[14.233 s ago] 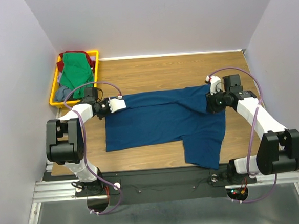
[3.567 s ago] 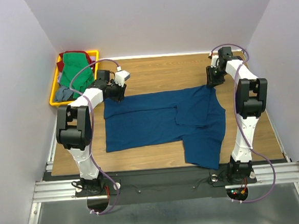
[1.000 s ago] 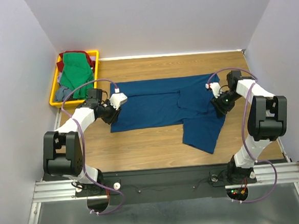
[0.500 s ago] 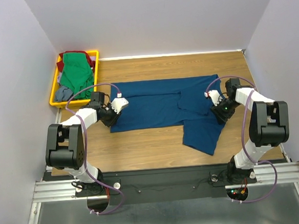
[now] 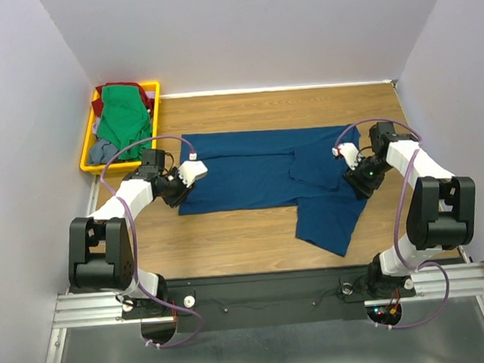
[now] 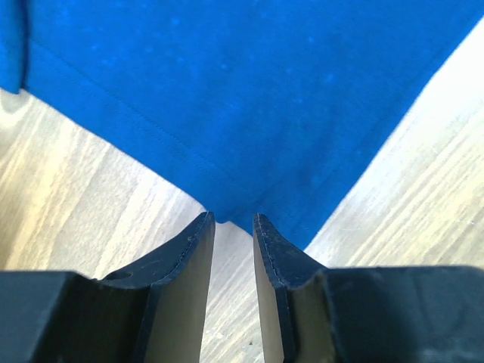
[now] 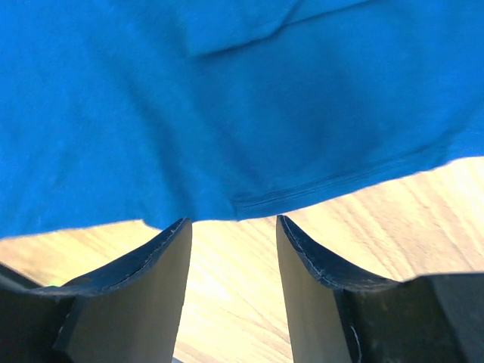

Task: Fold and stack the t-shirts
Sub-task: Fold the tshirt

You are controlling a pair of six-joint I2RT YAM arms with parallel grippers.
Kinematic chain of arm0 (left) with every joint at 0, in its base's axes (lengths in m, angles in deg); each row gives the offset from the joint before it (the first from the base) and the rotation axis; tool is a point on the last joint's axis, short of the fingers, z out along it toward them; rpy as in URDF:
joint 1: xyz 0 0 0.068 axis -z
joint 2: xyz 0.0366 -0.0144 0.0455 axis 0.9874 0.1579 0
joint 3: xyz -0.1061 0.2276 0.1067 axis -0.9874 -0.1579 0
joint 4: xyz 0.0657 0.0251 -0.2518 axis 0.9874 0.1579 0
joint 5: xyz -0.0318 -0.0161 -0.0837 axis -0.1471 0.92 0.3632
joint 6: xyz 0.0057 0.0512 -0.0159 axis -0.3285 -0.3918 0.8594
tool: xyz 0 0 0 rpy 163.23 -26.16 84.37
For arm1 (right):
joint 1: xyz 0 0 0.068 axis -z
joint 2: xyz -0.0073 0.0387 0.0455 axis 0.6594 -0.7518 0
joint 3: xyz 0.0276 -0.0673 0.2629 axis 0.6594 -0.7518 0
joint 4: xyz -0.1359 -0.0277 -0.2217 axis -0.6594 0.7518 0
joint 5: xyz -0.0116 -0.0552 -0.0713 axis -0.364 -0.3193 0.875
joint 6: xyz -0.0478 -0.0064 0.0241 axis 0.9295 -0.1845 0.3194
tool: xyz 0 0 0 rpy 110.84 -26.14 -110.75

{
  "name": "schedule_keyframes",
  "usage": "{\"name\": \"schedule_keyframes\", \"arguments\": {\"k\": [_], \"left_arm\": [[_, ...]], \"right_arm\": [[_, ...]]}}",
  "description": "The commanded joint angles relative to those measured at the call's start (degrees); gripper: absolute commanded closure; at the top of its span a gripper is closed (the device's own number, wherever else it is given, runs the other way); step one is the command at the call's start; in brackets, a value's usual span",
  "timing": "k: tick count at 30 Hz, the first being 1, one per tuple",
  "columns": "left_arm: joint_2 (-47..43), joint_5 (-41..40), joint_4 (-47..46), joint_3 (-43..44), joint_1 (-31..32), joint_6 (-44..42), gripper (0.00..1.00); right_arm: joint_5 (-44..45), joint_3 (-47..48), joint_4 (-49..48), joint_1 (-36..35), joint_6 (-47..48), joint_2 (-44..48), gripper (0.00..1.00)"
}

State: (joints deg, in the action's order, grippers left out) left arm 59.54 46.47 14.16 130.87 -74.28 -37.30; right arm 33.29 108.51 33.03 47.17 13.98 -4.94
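The large navy-blue t-shirt lies spread flat across the wooden table, with one part hanging towards the near edge. My left gripper sits low at the shirt's left edge. In the left wrist view it is narrowly open, with the hem just past its tips and only wood between the fingers. My right gripper sits at the shirt's right edge. In the right wrist view it is open and empty, just short of the hem.
A yellow tray stands at the back left. It holds a green t-shirt, a dark red one and a grey-blue one. Walls close in on both sides of the table.
Both arms carried the shirt's far edge back and laid it down. In the last second both grippers eased slightly off the shirt's side edges; the shirt lies still.
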Motion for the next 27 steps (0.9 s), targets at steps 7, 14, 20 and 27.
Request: {"name": "schedule_keyframes", "arguments": {"k": [7,14,20,27], "left_arm": [[-1.55,2.18,2.50,0.33,-0.31,-1.82,0.61],[-2.07,-0.54,0.40,-3.71,-0.31,-2.79,0.60],[-0.93,-0.98,-0.40,-5.03,-0.22,-5.07,0.61],[0.21,-3.01,-2.15,-7.05,-0.22,-8.41,0.64]], "right_arm": [[-0.64,-2.83,-0.21,-0.64,4.49,-2.48,0.45],[3.57,-7.75,-6.53,-1.52,4.49,-3.71,0.46],[5.60,-9.77,-9.01,-1.52,4.05,-4.68,0.66],[6.30,-11.18,-8.66,-1.52,3.79,-2.58,0.99]]}}
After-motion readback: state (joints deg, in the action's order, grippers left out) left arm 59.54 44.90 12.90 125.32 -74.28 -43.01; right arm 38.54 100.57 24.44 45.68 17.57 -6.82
